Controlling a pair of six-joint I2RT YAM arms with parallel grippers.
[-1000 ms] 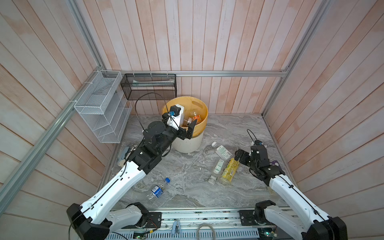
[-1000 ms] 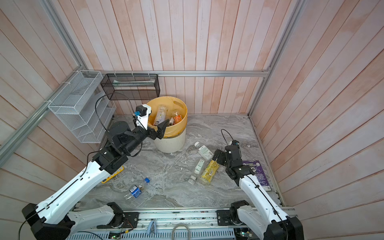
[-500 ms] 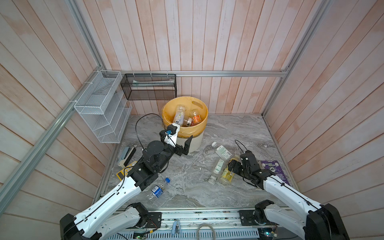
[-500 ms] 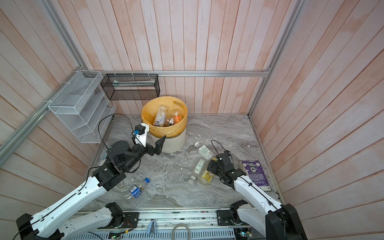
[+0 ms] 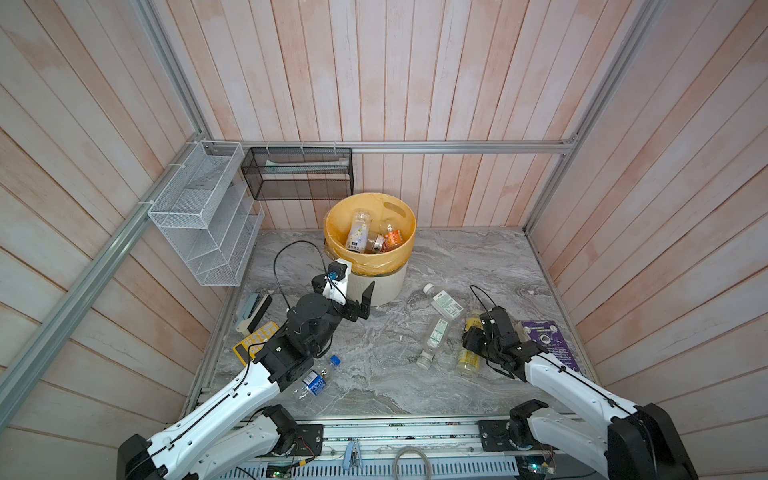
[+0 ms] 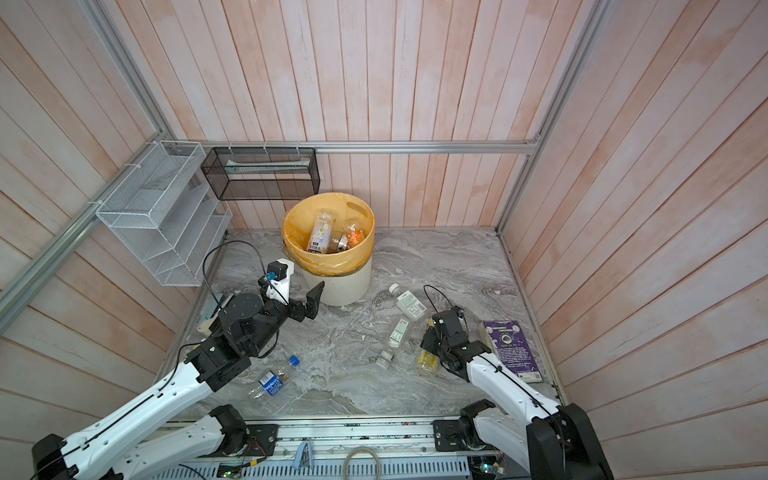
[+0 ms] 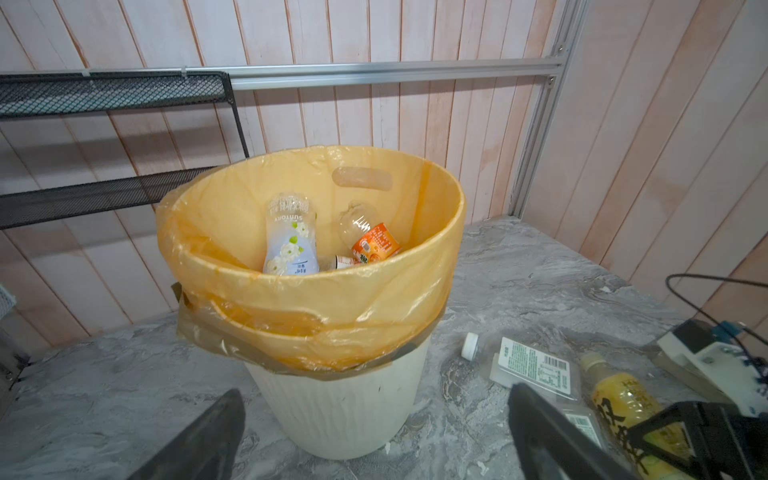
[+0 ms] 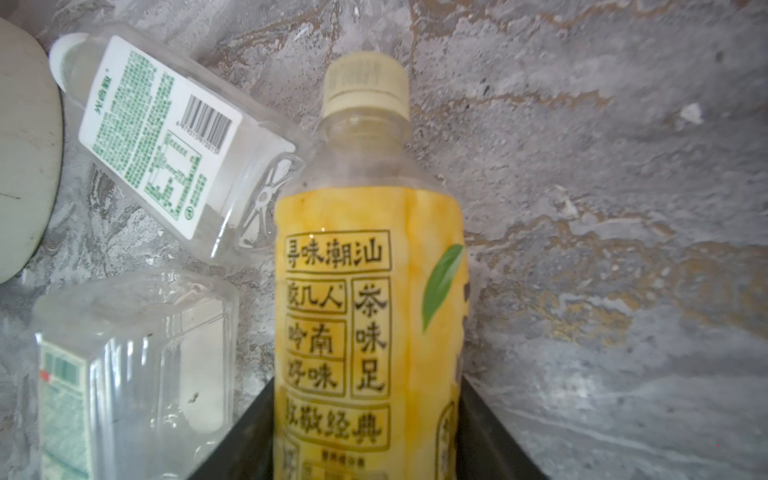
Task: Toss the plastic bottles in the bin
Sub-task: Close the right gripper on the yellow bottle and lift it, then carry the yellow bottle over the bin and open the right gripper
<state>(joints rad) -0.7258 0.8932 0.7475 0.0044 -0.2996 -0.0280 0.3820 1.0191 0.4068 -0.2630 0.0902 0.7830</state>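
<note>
The step in hand is a pick-up. The right gripper (image 5: 471,343) is down on the counter (image 5: 457,257) toward its right edge, and the right wrist view shows its two black jaws pressed against opposite sides of the yellow bottle (image 8: 332,291), pinching it around the label while it lies flat on the marble, cap pointing toward the back edge. The foot of a clear bottle with green print (image 5: 446,303) touches its shoulder, and a second clear bottle (image 5: 434,338) lies just beside it on the side away from the right edge. The bin (image 5: 386,286) stands near the back edge, left of the middle, with at least three bottles in it, among them a white-labelled one (image 7: 291,237) and an orange-labelled one (image 7: 374,245). The left gripper (image 7: 374,399) hangs in front of the bin with its jaws spread wide and nothing between them. A blue-capped bottle (image 5: 318,380) lies near the front left corner, beside the left arm. Next, the right arm likely needs to lift the yellow bottle straight up so that it does not drag its neighbours, then carry it across and above the bin's rim before letting go.
</note>
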